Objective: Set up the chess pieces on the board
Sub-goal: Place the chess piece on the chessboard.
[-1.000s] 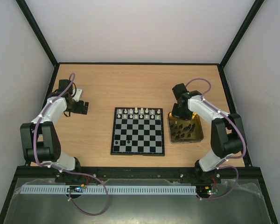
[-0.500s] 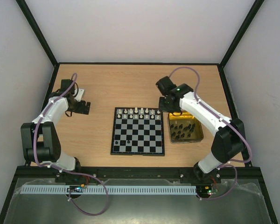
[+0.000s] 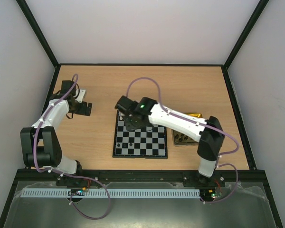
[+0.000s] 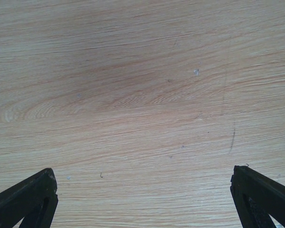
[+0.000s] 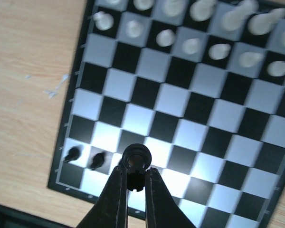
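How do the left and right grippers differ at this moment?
The left gripper is open and empty; the right gripper is shut on a black chess piece. The left gripper hangs over the wooden table, the right gripper over the board. Both point downward.

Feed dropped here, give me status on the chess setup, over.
Right pincer shut on a black piece above the board. Left pincer open over table. Three black pieces stand close by, near-left corner.
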